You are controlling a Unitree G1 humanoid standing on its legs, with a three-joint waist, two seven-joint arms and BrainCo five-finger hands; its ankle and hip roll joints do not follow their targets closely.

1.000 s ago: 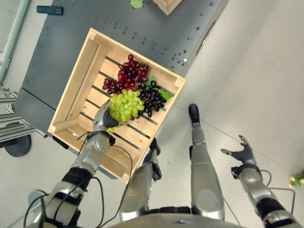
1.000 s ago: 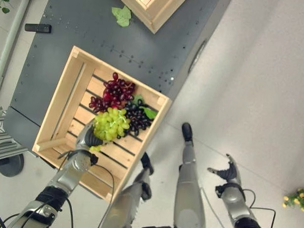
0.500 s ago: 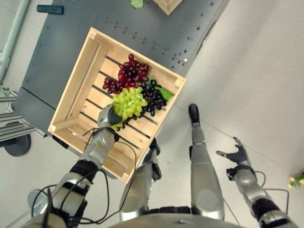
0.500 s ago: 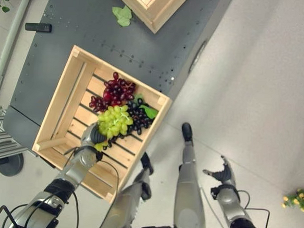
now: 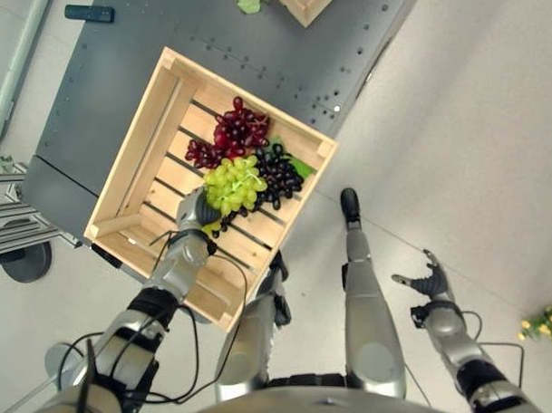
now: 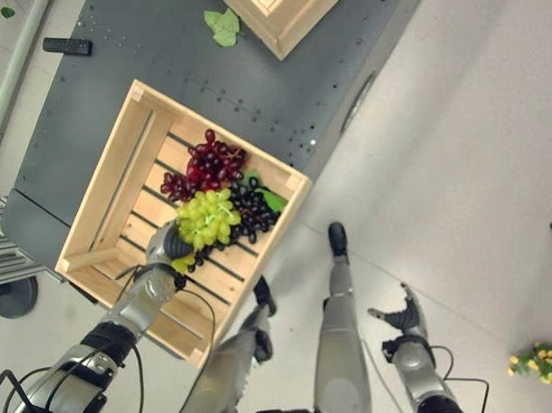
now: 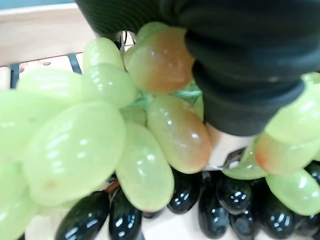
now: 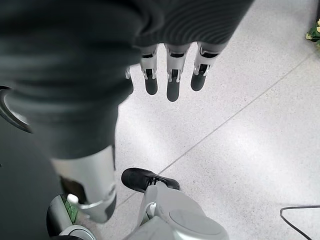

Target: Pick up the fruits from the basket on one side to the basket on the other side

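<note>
A bunch of green grapes [image 5: 233, 184] sits in my left hand [image 5: 194, 213], whose fingers curl round it, inside the wooden crate [image 5: 133, 152] on the grey table. The bunch rests against black grapes [image 5: 277, 175], with red grapes [image 5: 235, 133] just beyond. In the left wrist view the green grapes [image 7: 75, 150] press close against the hand, above the black grapes [image 7: 185, 192]. My right hand [image 5: 427, 282] hangs low over the floor at the right, its fingers [image 8: 170, 82] straight and holding nothing.
A second wooden crate [image 6: 284, 30] holding red fruit stands at the table's far edge, a green leaf [image 6: 219, 27] beside it. A black bar [image 5: 89, 13] lies on the grey table [image 5: 99, 82]. A metal rack [image 5: 8, 224] stands at the left; yellow flowers [image 5: 546, 322] lie on the floor.
My left hand has come down a little and closed round the green grapes. My right hand has drifted slightly left. Little else has moved in the last half second.
</note>
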